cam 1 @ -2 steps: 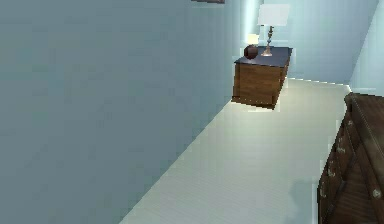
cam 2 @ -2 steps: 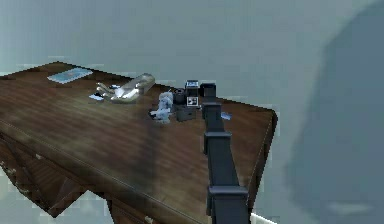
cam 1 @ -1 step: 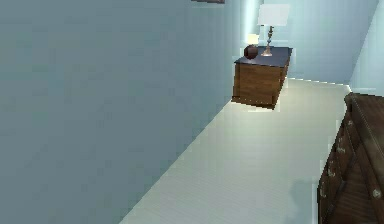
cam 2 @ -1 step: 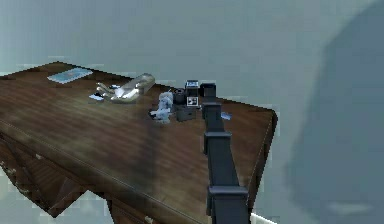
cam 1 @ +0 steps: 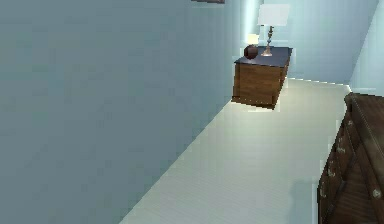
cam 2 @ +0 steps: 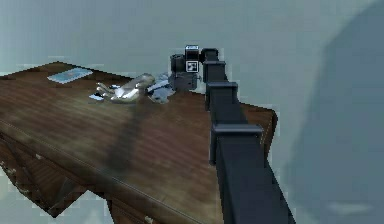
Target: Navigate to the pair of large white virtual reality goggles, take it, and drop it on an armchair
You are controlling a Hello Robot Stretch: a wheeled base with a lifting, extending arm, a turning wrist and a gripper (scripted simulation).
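Dark arm bar rises from the arm side view's bottom edge across the wooden surface; two white marker squares stand at its far end; left of them sit the jaws; how they stand I cannot tell, nor whether they hold anything; just left of them a pale whitish thing, shaped much like goggles, lies on the surface near its far edge; whether the jaws touch it cannot be told; farther left lies a flat grey slab; in the forward view a wooden nightstand stands against the blue wall, bearing a white-shaded lamp and a dark ball; a dark dresser stands at the lower right corner.
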